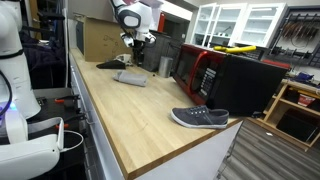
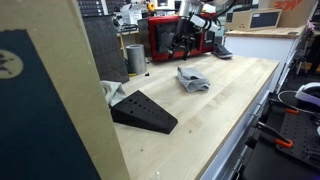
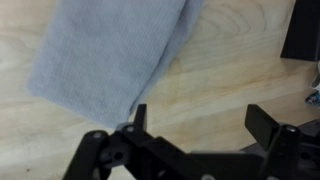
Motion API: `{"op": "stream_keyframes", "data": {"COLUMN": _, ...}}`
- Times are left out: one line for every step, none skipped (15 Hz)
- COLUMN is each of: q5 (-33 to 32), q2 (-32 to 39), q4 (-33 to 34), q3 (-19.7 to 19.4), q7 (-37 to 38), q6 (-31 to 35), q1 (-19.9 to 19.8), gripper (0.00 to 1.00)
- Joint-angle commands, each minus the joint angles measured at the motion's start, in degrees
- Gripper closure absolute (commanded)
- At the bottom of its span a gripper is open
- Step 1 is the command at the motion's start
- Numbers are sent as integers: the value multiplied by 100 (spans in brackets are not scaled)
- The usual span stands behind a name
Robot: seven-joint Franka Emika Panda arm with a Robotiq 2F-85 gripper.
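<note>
One pincer [image 3: 200, 118] agape, one cloth [image 3: 110, 50], one shoe [image 1: 200, 118]

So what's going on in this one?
A single robot arm is working over a wooden counter. Its gripper is open and empty, with bare wood between the fingers. It hangs above the counter beside a folded grey cloth, without touching it. In an exterior view the cloth lies flat mid-counter. A grey shoe sits near one end and a black wedge near the other, both away from the gripper.
</note>
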Motion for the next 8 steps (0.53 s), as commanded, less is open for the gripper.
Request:
{"op": "stream_keyframes", "data": {"q5": -315, "q2": -901, "q4": -344, "q3": -335, "q7": 621, "q6": -1530, "q1": -36, "gripper": 0}}
{"op": "stream_keyframes", "data": {"q5": -420, "q2": -1064, "q4": -357, "q3": -426, "q7": 793, "q6": -1969, "q1": -55, "gripper": 0}}
{"op": "stream_keyframes", "data": {"q5": -524, "q2": -1208, "q4": -355, "q3": -505, "q7": 953, "q6": -2392, "q1": -77, "gripper": 0}}
{"op": "stream_keyframes", "data": {"q5": -614, "q2": -1337, "q4": -346, "q3": -577, "q7": 1060, "q6": -2769, "q1": -102, "gripper": 0}}
{"op": "stream_keyframes", "data": {"q5": -679, "q2": -1479, "q4": -354, "q3": -638, "q7": 1175, "q6": -3092, "q1": -127, "gripper": 0}}
{"op": "stream_keyframes", "data": {"q5": -743, "q2": -1601, "q4": -351, "q3": -690, "q7": 1261, "q6": -3376, "q1": -156, "gripper": 0}}
{"op": "stream_keyframes", "data": {"q5": -771, "q2": -1715, "q4": -345, "q3": -739, "q7": 1339, "q6": -3643, "q1": -195, "gripper": 0}}
{"op": "stream_keyframes", "data": {"q5": -805, "q2": -1818, "q4": -343, "q3": -784, "q7": 1383, "q6": -3867, "q1": -233, "gripper": 0}}
